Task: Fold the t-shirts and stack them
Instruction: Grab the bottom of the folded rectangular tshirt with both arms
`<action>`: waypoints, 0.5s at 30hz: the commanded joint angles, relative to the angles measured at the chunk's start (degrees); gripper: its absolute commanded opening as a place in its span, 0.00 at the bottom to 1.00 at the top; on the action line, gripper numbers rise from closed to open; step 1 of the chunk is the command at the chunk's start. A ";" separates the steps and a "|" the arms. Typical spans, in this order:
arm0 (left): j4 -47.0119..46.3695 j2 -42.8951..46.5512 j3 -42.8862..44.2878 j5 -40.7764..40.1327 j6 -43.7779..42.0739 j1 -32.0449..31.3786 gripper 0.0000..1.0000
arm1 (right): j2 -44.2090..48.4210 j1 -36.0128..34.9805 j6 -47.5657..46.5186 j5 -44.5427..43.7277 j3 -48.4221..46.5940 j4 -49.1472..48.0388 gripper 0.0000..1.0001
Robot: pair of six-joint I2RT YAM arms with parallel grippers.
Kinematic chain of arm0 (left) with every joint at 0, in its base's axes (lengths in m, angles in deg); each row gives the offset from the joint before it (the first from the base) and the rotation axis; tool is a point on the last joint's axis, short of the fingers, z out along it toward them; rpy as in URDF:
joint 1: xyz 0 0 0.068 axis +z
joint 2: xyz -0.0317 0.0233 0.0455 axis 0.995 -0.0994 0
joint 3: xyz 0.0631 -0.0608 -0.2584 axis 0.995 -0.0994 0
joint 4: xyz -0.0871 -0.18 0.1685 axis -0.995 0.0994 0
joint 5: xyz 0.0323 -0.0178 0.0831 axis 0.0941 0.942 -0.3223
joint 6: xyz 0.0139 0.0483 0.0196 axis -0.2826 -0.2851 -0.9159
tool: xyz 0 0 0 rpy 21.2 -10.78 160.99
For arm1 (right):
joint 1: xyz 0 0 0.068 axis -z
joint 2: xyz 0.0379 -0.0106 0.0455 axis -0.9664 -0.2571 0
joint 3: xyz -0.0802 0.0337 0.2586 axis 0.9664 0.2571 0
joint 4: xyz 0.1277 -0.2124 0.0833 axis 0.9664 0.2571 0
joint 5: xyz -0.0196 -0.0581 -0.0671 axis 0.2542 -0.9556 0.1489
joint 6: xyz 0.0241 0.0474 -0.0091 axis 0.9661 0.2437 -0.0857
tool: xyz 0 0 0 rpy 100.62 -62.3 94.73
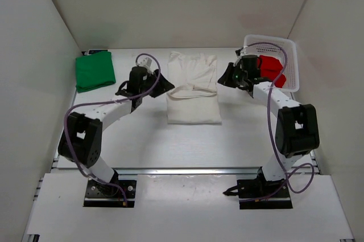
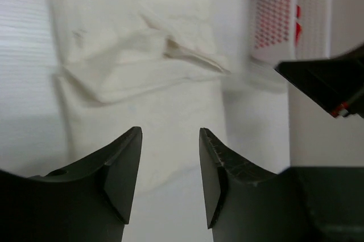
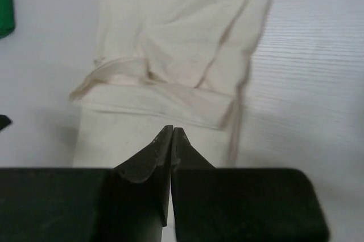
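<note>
From my remote station I see the off-white t-shirt [image 1: 193,88] lying mid-table [image 1: 148,145], partly folded into a long strip that runs from near to far, with a rumpled fold across its middle. The left gripper [image 2: 170,134] hovers at the shirt's left edge with its jaws parted and nothing between them. The cloth lies below and beyond the fingertips [image 2: 132,139]. The right gripper [image 3: 172,131] sits at the shirt's right edge, its fingers pressed together and empty, pointing across the fold. In the overhead view the two grippers flank the shirt at about its middle. The green t-shirt [image 1: 95,71] rests folded at the far left of the table, well apart from the arms. The red t-shirt [image 1: 272,71] lies bunched in the white mesh basket [image 1: 294,60] at the far right, just behind the right wrist.
</note>
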State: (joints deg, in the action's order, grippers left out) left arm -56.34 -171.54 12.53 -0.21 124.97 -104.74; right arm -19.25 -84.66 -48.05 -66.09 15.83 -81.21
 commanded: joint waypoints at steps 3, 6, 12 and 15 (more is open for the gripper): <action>-8.65 -0.91 -9.75 1.11 4.70 -7.85 0.51 | -0.80 -9.58 -0.57 1.63 1.88 -5.30 0.00; -10.94 -3.38 -12.39 1.29 5.76 -7.24 0.48 | -5.73 -13.63 -0.92 2.59 -0.76 -4.94 0.00; -12.80 -3.65 -18.72 1.47 6.55 -6.71 0.48 | -13.46 -16.63 0.49 3.56 -2.78 -6.69 0.00; -15.25 -3.56 -21.44 2.09 7.25 -7.32 0.48 | -16.88 -16.72 0.05 3.21 -4.97 -6.44 0.00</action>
State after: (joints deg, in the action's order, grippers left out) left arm -69.94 -176.72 -6.18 1.56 131.70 -111.52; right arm -34.84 -101.60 -47.68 -62.90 15.20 -84.84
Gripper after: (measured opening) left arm 0.479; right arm 0.004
